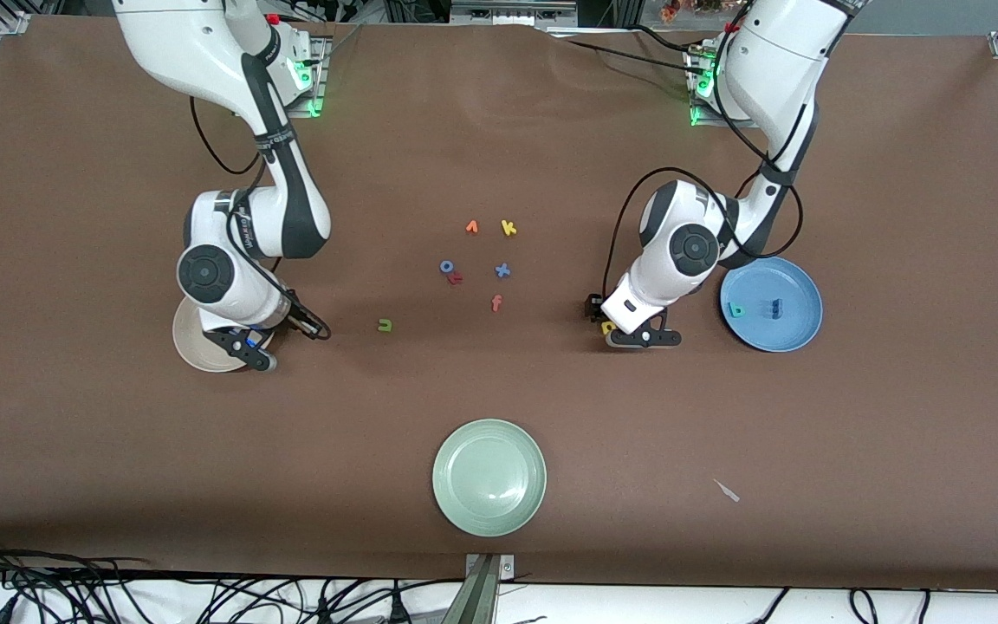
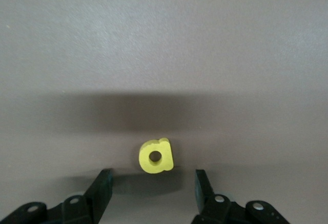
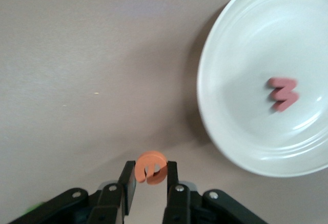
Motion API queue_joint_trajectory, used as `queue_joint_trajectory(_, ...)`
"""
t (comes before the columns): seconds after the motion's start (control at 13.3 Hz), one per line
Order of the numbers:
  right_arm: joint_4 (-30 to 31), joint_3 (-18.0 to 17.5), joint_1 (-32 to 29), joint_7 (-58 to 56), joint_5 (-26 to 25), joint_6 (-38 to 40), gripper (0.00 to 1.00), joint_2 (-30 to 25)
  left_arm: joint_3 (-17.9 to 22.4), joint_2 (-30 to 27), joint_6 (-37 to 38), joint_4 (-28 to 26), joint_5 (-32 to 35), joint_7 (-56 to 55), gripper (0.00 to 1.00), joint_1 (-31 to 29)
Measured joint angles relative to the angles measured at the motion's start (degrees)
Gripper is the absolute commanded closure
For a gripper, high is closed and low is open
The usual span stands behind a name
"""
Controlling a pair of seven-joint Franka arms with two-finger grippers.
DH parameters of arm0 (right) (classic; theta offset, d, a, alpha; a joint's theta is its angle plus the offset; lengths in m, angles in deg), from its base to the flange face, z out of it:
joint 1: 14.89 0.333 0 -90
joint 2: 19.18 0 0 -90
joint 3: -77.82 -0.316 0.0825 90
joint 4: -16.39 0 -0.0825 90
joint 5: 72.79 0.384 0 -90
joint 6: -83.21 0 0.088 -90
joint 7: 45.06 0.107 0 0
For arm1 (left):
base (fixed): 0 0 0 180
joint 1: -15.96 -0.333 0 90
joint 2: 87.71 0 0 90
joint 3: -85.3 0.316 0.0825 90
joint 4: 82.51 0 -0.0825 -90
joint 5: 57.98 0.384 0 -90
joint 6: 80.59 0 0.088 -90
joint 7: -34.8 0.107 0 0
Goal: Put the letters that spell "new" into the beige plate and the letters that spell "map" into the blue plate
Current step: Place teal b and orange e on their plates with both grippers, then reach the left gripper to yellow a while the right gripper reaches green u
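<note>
Orange e (image 3: 150, 167) is pinched in the right end effector (image 3: 149, 183) beside the beige plate (image 1: 191, 347), which holds the w (image 3: 283, 94); next, carry it over the rim. Left end effector (image 2: 152, 185) hangs open over the yellow a (image 2: 156, 156) near the blue plate (image 1: 798, 325). The green n (image 1: 385, 325) waits farther off mid-counter.

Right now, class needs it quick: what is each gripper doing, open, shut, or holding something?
Left gripper: open, over the yellow a on the table.
Right gripper: shut on the orange e, beside the beige plate.
</note>
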Motion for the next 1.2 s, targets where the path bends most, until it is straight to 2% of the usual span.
queue_joint_trajectory(0.3, 6.46, 5.21, -0.06, -15.99, 0.00, -1.51, 0.92, -3.48, 0.56, 0.18, -0.04, 0.28, 1.52, -0.04, 0.51, 0.33)
queue_joint_trajectory(0.38, 7.40, 6.67, -0.14, -19.82, 0.00, -1.75, 0.81, -3.90, 0.75, 0.18, -0.04, 0.30, 1.83, -0.04, 0.51, 0.32)
queue_joint_trajectory(0.45, 7.93, 7.70, -0.39, -22.83, 0.00, -1.90, 0.41, -4.04, 0.97, 0.19, -0.04, 0.31, 1.88, -0.03, 0.51, 0.32)
queue_joint_trajectory(0.53, 8.22, 8.06, -0.83, -24.38, 0.00, -2.21, 0.09, -4.01, 0.99, 0.21, -0.04, 0.32, 1.88, -0.03, 0.51, 0.33)
queue_joint_trajectory(0.6, 8.42, 8.09, -1.15, -25.14, 0.00, -2.74, 0.00, -3.92, 0.99, 0.21, -0.03, 0.33, 1.88, -0.03, 0.52, 0.33)
queue_joint_trajectory(0.83, 8.17, 7.43, -0.88, -25.46, 0.01, -3.32, 0.00, -3.78, 1.08, 0.23, -0.02, 0.33, 1.88, -0.03, 0.68, 0.33)
queue_joint_trajectory(1.05, 6.42, 4.01, -0.41, -23.15, 0.09, -3.19, 0.00, -3.81, 1.21, 0.25, -0.03, 0.40, 1.89, -0.02, 0.69, 0.33)
queue_joint_trajectory(1.2, 5.34, 0.97, -0.20, -20.50, 0.10, -3.16, 0.00, -3.80, 1.22, 0.26, -0.03, 0.43, 1.89, -0.02, 0.75, 0.33)
